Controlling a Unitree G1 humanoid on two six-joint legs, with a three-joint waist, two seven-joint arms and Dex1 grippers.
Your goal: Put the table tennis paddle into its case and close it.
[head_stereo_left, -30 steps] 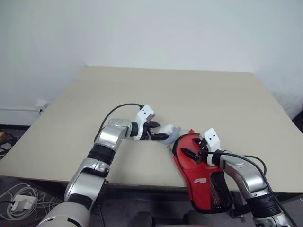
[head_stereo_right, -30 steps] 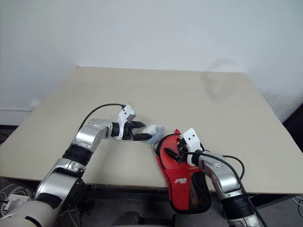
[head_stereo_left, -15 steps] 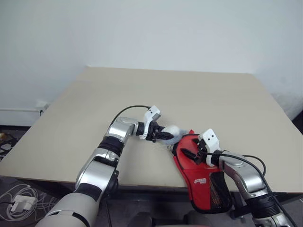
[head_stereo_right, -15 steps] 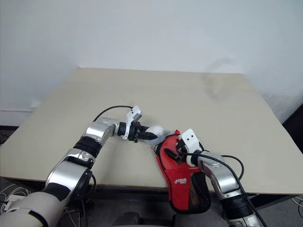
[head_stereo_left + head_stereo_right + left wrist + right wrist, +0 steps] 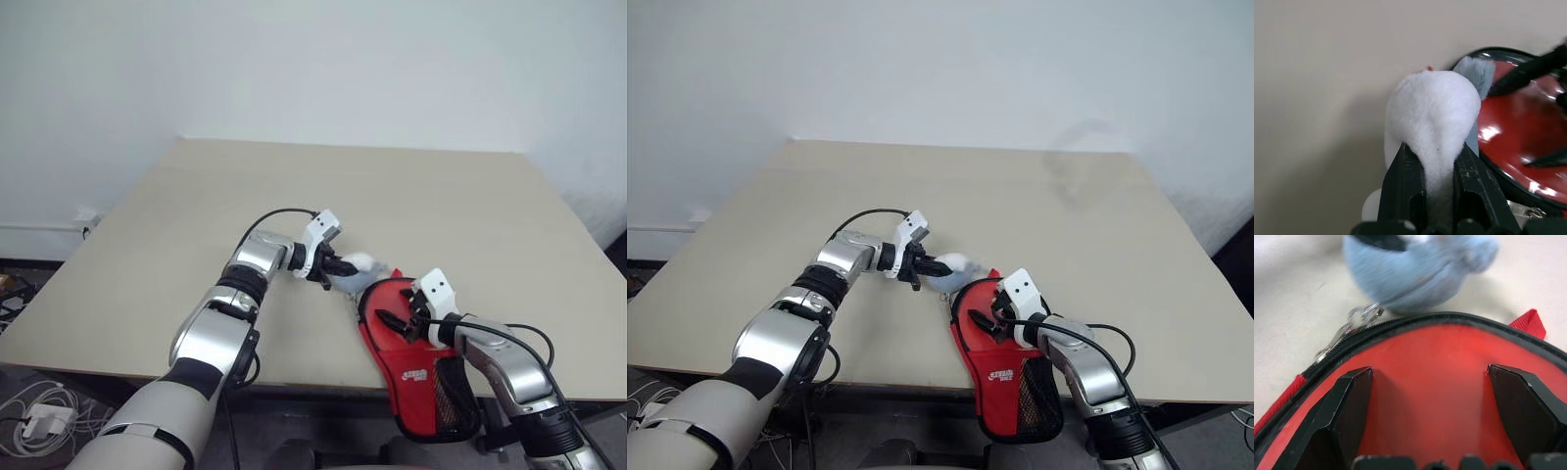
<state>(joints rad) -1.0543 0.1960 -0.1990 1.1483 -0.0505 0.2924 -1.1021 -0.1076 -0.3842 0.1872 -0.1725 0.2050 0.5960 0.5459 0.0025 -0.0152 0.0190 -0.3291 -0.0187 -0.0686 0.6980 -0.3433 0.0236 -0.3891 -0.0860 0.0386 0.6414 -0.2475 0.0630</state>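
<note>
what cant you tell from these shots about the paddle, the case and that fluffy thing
- Paddle: hidden inside the case, both eye views.
- Case zip: right wrist view shows a short stretch; elsewhere too small to judge.
- Fluffy charm: what it is stays unclear; left gripper covers its base.

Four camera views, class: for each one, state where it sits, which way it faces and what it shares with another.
Left eye: head, looking down over table; both arms, case.
Right eye: same scene, offset sideways.
Left wrist: along left gripper, shut on the plush toy.
Right wrist: along open right gripper, over the red case.
Both wrists share toy and case.
</note>
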